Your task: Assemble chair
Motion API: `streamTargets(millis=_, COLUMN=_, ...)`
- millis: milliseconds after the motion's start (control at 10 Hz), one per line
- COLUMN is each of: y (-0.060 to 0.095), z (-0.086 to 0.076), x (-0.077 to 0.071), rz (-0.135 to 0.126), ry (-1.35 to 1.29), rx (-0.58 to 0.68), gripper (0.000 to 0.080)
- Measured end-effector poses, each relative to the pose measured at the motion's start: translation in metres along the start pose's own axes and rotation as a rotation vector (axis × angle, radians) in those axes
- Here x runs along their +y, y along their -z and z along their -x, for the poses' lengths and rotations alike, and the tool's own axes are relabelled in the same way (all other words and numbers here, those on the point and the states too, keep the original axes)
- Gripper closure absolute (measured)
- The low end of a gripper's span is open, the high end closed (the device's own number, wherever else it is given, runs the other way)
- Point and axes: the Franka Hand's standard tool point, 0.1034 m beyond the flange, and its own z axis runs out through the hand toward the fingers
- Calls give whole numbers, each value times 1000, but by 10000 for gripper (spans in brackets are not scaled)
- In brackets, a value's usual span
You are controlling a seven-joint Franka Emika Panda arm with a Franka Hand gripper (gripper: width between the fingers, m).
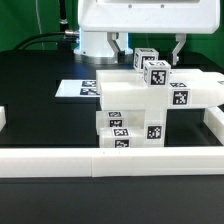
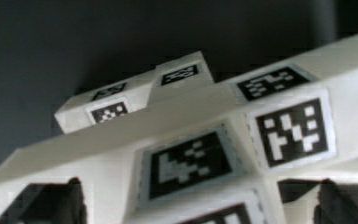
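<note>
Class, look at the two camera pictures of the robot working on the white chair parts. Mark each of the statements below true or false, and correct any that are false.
1. The gripper is open, its fingers standing on either side of a small tagged block. True.
2. The gripper is lifting the whole stack of chair parts off the table. False: the stack rests on the black table, and the open fingers clamp nothing.
3. The marker board lies flat on the table, to the exterior view's left of the stack. True.
4. The chair parts carry plain red stickers. False: they carry black-and-white square tags.
5. A white border rail runs along the table in front of the stack. True.
</note>
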Motion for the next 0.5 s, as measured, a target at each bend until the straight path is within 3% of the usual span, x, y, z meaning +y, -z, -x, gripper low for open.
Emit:
streamTargets(millis=300, y=0, z=0, x=-3, rz=10, ry=156, rx=3, gripper=151)
streamTargets(millis=400, y=0, z=0, x=-3, rz=10, ry=151, rx=3, gripper=282)
streamTargets(millis=500, y=0, z=0, x=-2, rz=10, ry=151, rx=3, gripper=282)
